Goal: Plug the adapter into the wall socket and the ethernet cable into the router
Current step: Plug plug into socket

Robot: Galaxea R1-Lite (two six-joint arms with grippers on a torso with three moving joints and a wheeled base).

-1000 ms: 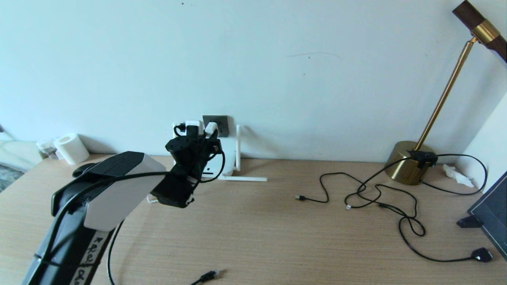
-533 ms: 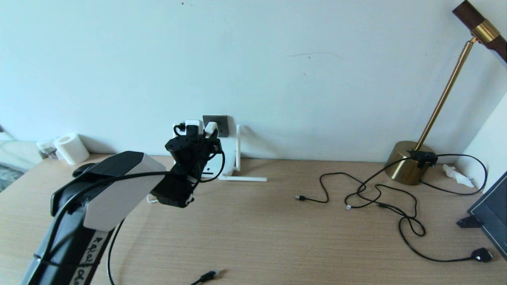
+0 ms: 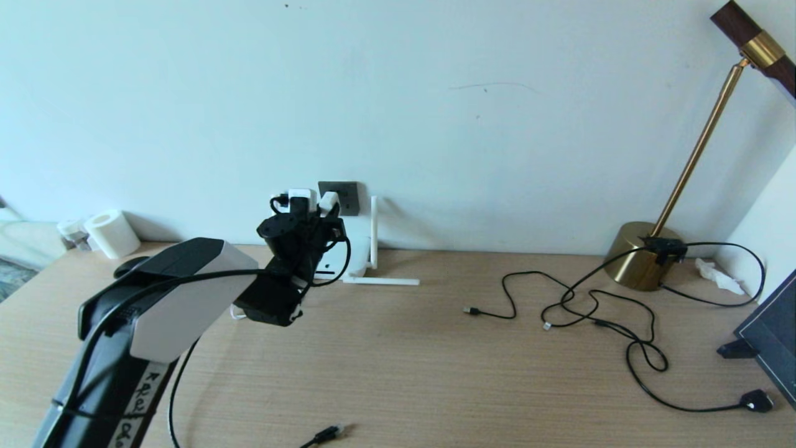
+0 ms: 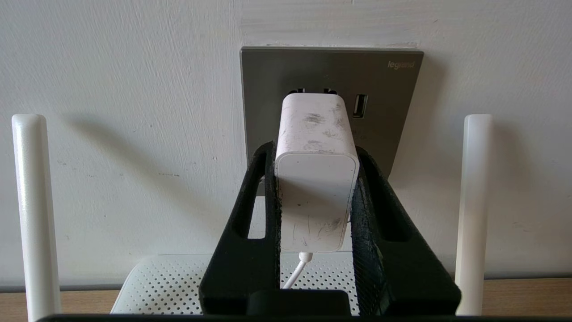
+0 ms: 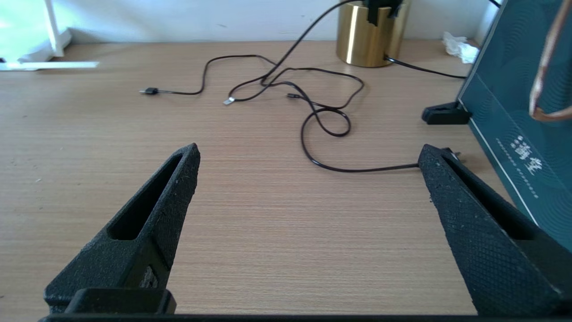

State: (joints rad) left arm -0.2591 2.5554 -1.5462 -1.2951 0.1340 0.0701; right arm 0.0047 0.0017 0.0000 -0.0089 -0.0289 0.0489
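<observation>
The white adapter (image 4: 315, 179) is clamped between the black fingers (image 4: 254, 197) of my left gripper (image 4: 314, 150), and its thin white cord hangs from its back end. Its front end is up against the dark grey wall socket (image 4: 389, 120); I cannot tell whether its pins are in the holes. In the head view the left gripper (image 3: 323, 208) is raised at the socket (image 3: 346, 194), above the white router (image 3: 354, 261) with its upright antennas (image 4: 33, 214). The ethernet cable's plug (image 3: 328, 431) lies at the table's front edge. My right gripper (image 5: 308, 146) hangs open over bare table.
A brass lamp base (image 3: 640, 255) stands at the back right, with thin black cords (image 3: 591, 305) tangled in front of it and a flat black plug (image 3: 755, 400). A dark teal panel (image 3: 771, 330) stands at the right edge. A paper roll (image 3: 112, 233) sits far left.
My left gripper, still holding the adapter, has crept a little to the left at the socket. Nothing else has moved.
</observation>
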